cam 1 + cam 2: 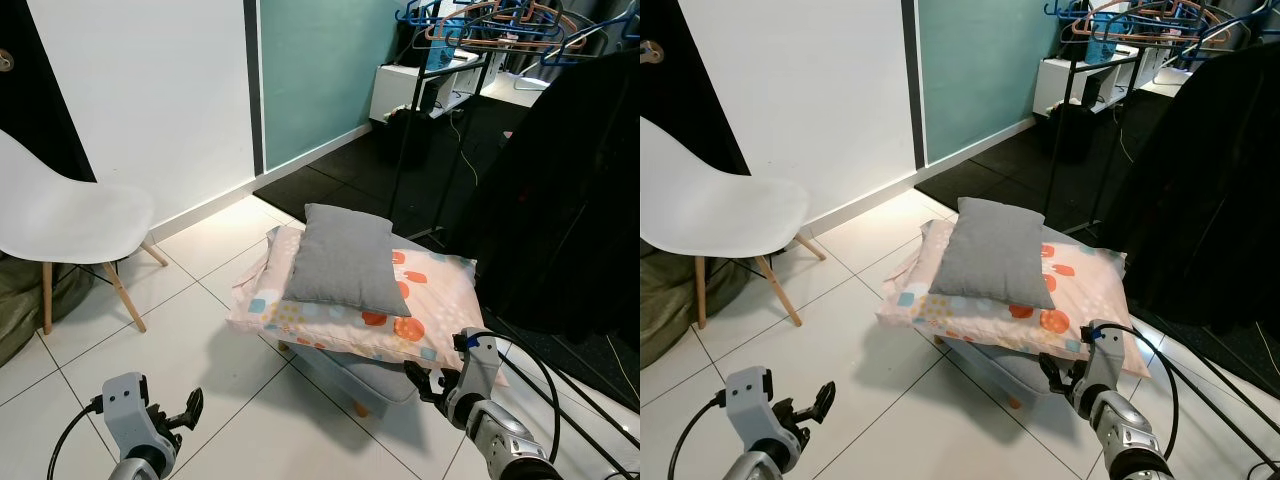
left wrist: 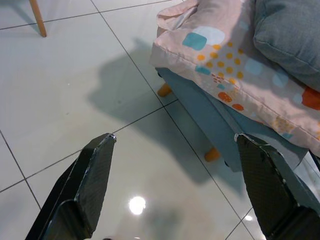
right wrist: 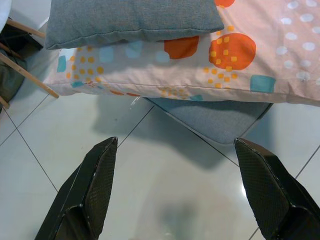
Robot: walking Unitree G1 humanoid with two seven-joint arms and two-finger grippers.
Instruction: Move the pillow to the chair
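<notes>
At twelve o'clock from me, the grey pillow (image 1: 345, 260) lies on top of a patterned pillow (image 1: 440, 300) on a low stool (image 3: 215, 117), its long axis running away from me. Both my claws hang low, spread wide and empty: left gripper (image 1: 178, 412) at seven o'clock, right gripper (image 1: 432, 385) at five, nearer the stool. The chair (image 1: 75, 215) stands at ten, well apart from the pillow.

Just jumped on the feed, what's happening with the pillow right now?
Nothing is held yet. The grey pillow lies on top of a patterned pillow on a low footstool. The left gripper and right gripper are both open, low over the floor tiles in front of the stool. The white chair stands off to the robot's left.
</notes>
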